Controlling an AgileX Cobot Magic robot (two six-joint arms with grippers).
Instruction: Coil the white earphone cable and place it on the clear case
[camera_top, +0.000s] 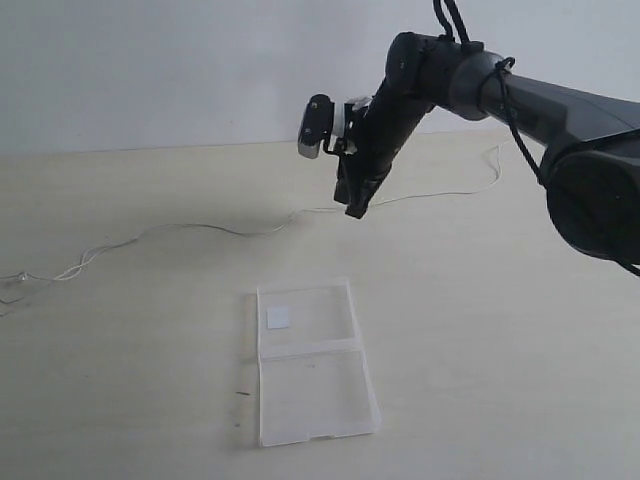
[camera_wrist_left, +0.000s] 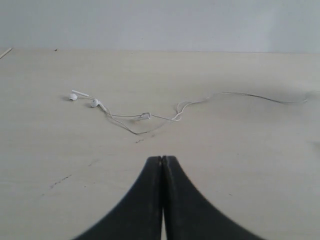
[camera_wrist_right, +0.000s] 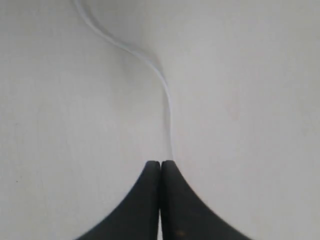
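Observation:
The white earphone cable (camera_top: 200, 227) lies stretched out across the table from far left to back right. In the left wrist view its two earbuds (camera_wrist_left: 84, 98) and inline remote (camera_wrist_left: 145, 117) lie ahead of my left gripper (camera_wrist_left: 162, 159), which is shut, empty and well short of them. My right gripper (camera_top: 356, 209) hangs over the cable's middle stretch, shut. In the right wrist view the cable (camera_wrist_right: 161, 82) runs up to the tip of one finger (camera_wrist_right: 170, 167) and vanishes beside it, not between the jaws. The clear case (camera_top: 315, 395) lies open and flat nearer the front, with a white sticker (camera_top: 278, 317).
The right arm (camera_top: 520, 95) reaches in from the right edge over the back of the pale wooden table (camera_top: 480, 330). A white wall (camera_top: 150, 70) stands behind the table. The left arm does not show in the exterior view.

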